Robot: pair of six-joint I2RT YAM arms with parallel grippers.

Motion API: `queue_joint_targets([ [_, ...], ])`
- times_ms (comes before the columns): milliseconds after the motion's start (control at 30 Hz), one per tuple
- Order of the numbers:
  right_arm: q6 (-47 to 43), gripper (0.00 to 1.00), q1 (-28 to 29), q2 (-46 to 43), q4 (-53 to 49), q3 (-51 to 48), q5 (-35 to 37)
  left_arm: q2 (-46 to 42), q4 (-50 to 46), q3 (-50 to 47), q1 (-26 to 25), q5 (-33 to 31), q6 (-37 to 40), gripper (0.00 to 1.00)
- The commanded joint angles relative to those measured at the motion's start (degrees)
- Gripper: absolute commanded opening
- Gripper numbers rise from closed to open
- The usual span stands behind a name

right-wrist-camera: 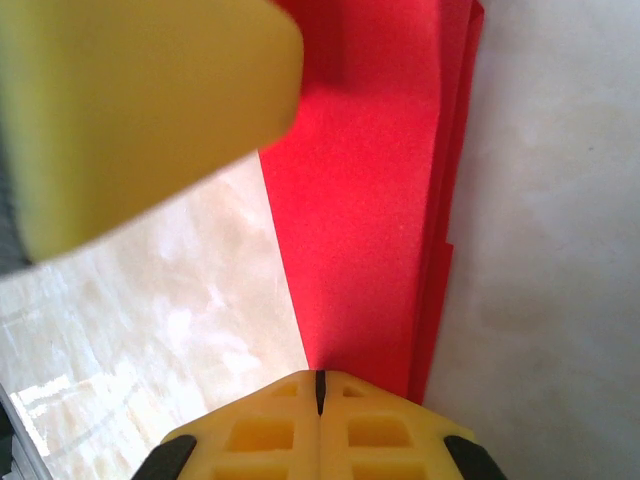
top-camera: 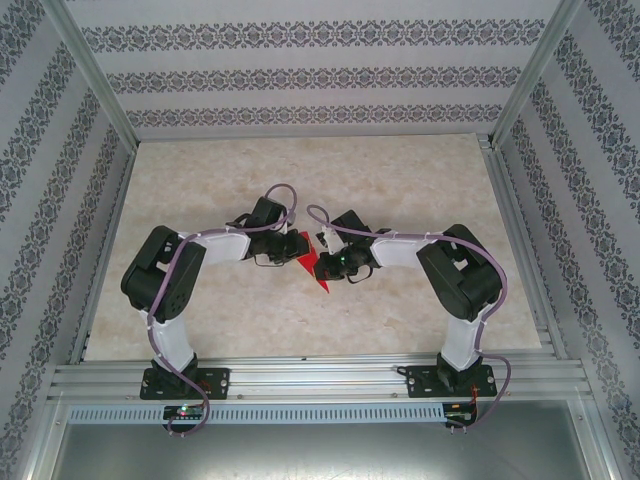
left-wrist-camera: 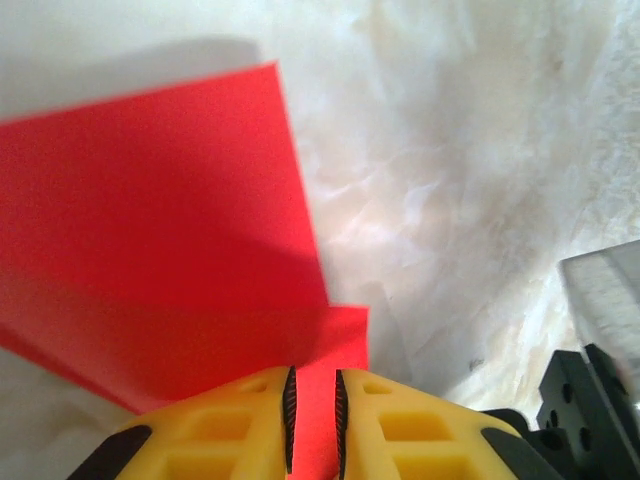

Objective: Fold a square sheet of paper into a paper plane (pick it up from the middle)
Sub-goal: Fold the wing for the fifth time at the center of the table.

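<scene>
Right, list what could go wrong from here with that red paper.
1. The left end effector has its pads slightly apart over the red paper, so the sheet might slip away as they close.
2. The right end effector seems shut on a narrow end of the fold; a pull could tear or twist it.
3. Both end effectors sit very close together and could bump.

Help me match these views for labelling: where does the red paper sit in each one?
Top external: red paper just below the picture's centre.
Left wrist: red paper covers the left half, down to the bottom edge.
Right wrist: red paper runs top to bottom, just right of centre.
Shared landmark: the marbled tabletop.
</scene>
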Motion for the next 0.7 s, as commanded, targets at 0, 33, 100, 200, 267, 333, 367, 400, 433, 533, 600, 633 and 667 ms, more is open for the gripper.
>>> queue_joint_targets([
  [0, -1.4, 0.00, -0.4, 2.8, -4.2, -2.0, 2.3, -0.3, -2.7, 2.1, 0.3, -2.7, 5.4, 0.22],
  [33, -1.3, 0.00, -0.4, 2.8, -4.1, -2.0, 2.4, 0.1, -3.0, 2.5, 0.3, -2.8, 5.6, 0.22],
  [100, -1.3, 0.00, -0.5, 3.0, -4.1, -2.0, 2.3, 1.0, -3.2, 2.7, 0.3, -3.0, 5.8, 0.22],
  [200, -1.1, 0.00, -0.6, 3.0, -4.0, -2.0, 2.4, 1.6, -2.9, 2.1, 0.3, -3.7, 5.7, 0.22],
  [267, -1.1, 0.00, -0.6, 3.1, -4.0, -2.1, 2.3, 2.0, -2.7, 1.9, 0.3, -4.2, 6.0, 0.22],
  [333, -1.0, 0.00, -0.6, 3.1, -4.3, -2.0, 2.3, 2.4, -2.7, 1.8, 0.4, -4.8, 6.3, 0.21],
  [367, -1.1, 0.00, -0.6, 3.0, -4.3, -2.0, 2.3, 2.6, -2.7, 1.8, 0.4, -5.0, 6.6, 0.21],
  [400, -1.1, 0.00, -0.7, 3.1, -4.5, -2.1, 2.3, 2.8, -2.7, 1.9, 0.4, -5.5, 6.9, 0.21],
  [433, -1.1, 0.00, -0.7, 3.1, -4.6, -2.1, 2.4, 3.1, -2.8, 1.9, 0.4, -5.9, 7.3, 0.21],
  [533, -1.3, 0.00, -0.7, 3.4, -5.2, -2.3, 2.7, 4.0, -2.9, 1.9, 0.8, -6.6, 8.1, 0.20],
  [600, -1.4, 0.00, -0.7, 3.8, -6.0, -2.4, 2.8, 4.6, -2.9, 2.0, 1.3, -6.9, 8.9, 0.20],
  [633, -1.7, 0.00, -0.8, 4.1, -6.5, -2.4, 2.8, 4.8, -3.1, 1.9, 1.6, -7.1, 9.4, 0.20],
  [667, -2.0, 0.00, -0.8, 4.3, -7.1, -2.4, 2.7, 5.0, -3.3, 1.9, 1.9, -7.3, 9.9, 0.20],
])
